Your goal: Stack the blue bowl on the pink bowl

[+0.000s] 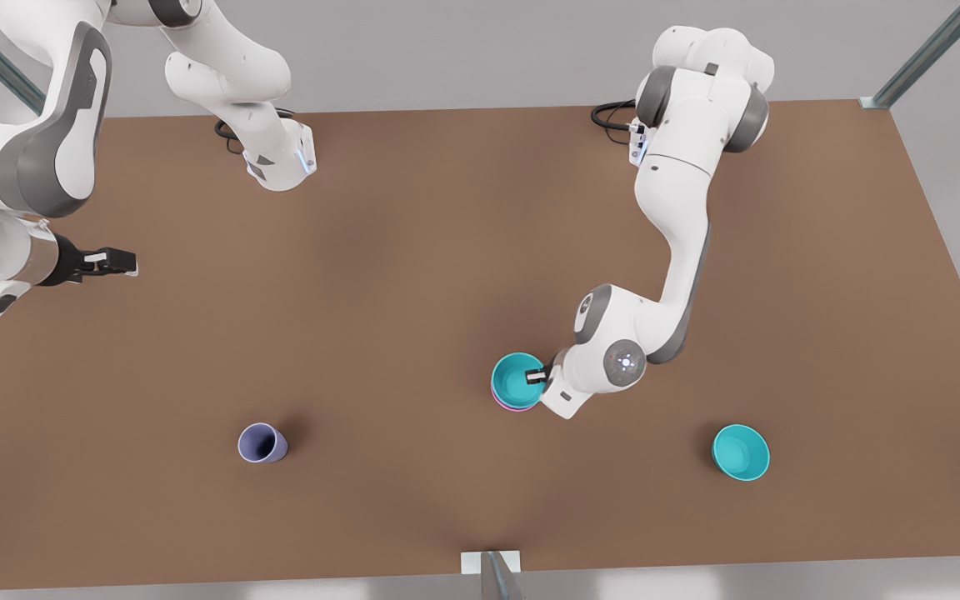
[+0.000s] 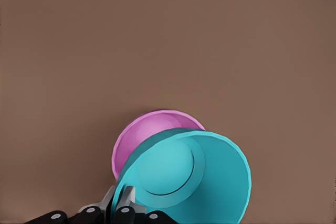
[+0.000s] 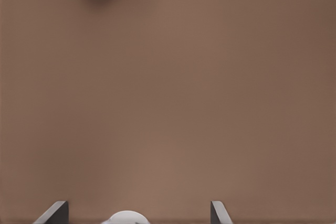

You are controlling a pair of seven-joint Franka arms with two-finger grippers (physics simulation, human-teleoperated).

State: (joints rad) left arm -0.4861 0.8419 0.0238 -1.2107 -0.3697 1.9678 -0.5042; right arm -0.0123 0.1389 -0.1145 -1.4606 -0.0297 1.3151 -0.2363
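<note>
Teal plastic is filling the near field of the left wrist view: the blue bowl [image 2: 194, 174] is being held by its rim in the clenched left gripper [image 2: 119, 205], one finger inside the wall and one outside. The bowl is sitting tilted over the pink bowl [image 2: 144, 135], whose rim is showing beyond it toward the gripper's twelve o'clock, so the two are overlapping but not yet concentric. In my judgement the coming move turns on this offset: the blue bowl needs to settle level and centred before the fingers let go.

In the front view the pair [image 1: 517, 383] is lying near table centre, pink edge peeking out at six o'clock. Farther off, a second teal bowl [image 1: 741, 452] is resting at three o'clock, and a purple cup [image 1: 262, 442] at nine o'clock.

Farthest, the right gripper [image 1: 113, 262] is waiting at the table's edge, fingers spread apart [image 3: 52, 213].
</note>
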